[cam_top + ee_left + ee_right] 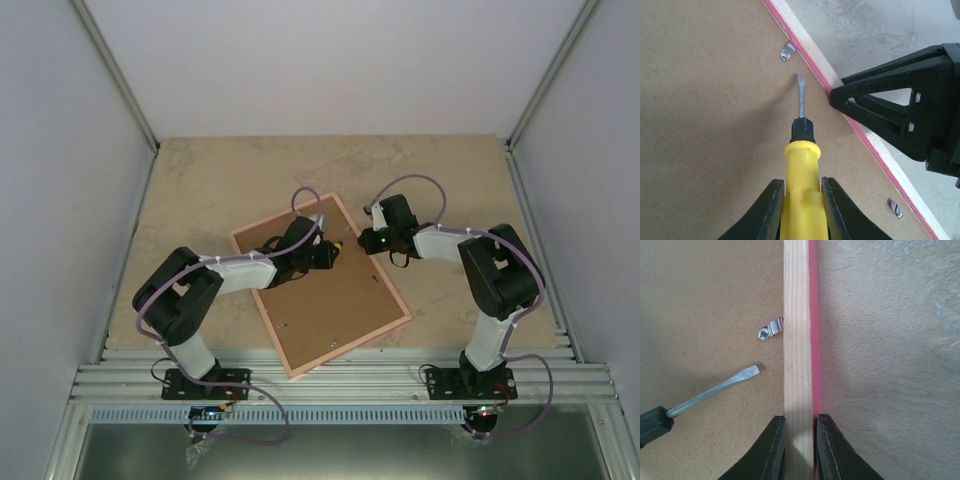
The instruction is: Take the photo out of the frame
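- left gripper (802,184) pinches yellow screwdriver (800,157), tip near metal tab (787,51) at upper centre, probably to pry it.
- right gripper (800,418) clamps frame (797,315) rail, bottom centre, likely steadying it.

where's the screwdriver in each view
top external: screwdriver just right of centre, over the backing board.
left wrist: bottom centre, yellow handle low, blade pointing up.
right wrist: lower left, blade slanting up toward the rail.
shared landmark: the frame, its long edge beside the blade tip.
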